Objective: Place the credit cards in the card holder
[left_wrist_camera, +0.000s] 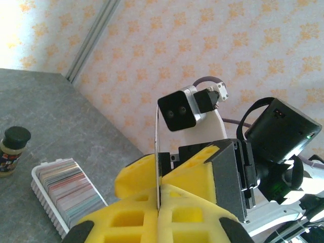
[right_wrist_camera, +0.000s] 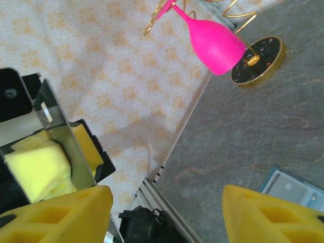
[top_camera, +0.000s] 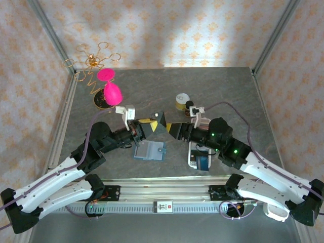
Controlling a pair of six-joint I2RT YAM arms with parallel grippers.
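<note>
The left gripper [left_wrist_camera: 158, 178] is clamped on one grey credit card [right_wrist_camera: 59, 132] and holds it up on edge over the middle of the table. This looks like an offer to the right gripper [right_wrist_camera: 167, 198], which faces it from just to the right with its jaws wide and nothing between them. The teal card holder [top_camera: 150, 150] lies flat on the table just nearer than both grippers, ready to receive the card, while the other credit cards [left_wrist_camera: 68, 191] stand filed in the white slotted tray [left_wrist_camera: 40, 185] under the right arm. The small black-lidded jar [left_wrist_camera: 12, 149] has a label too blurred to read, and no other writing is legible.
</note>
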